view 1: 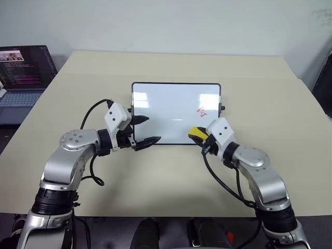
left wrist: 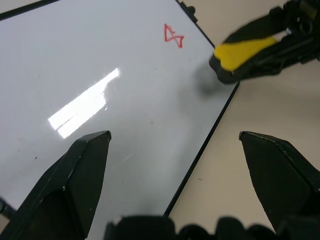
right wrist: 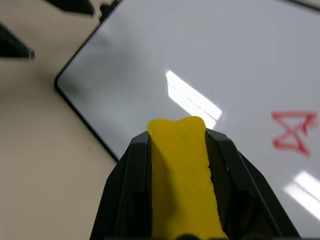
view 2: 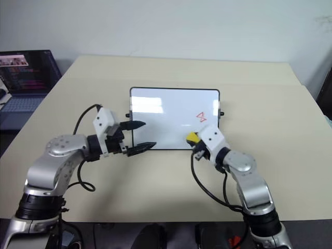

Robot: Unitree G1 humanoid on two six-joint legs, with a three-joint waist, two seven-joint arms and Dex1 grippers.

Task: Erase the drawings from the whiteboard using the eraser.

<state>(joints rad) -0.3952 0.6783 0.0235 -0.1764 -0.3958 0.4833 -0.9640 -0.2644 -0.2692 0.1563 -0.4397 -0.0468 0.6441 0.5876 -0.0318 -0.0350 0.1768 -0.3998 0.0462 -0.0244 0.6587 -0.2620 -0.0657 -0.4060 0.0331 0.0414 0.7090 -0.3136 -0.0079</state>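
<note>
- One red drawing (view 1: 202,111) is left on the whiteboard (view 1: 166,111), near its right edge; the rest of the surface reads clean.
- Right gripper (view 1: 199,136) pinches the eraser (view 1: 196,132) over the board's lower right corner, just below that mark.
- Left gripper (view 1: 145,130) hangs spread at the board's left edge on the table (view 1: 155,176), holding nothing.
- Judged: mostly done; one wipe remains.

Whiteboard (view 1: 166,111) glossy, glare streaks; eraser (right wrist: 182,175) matt yellow, slightly pitted; table (view 1: 155,171) matt beige, smooth.
</note>
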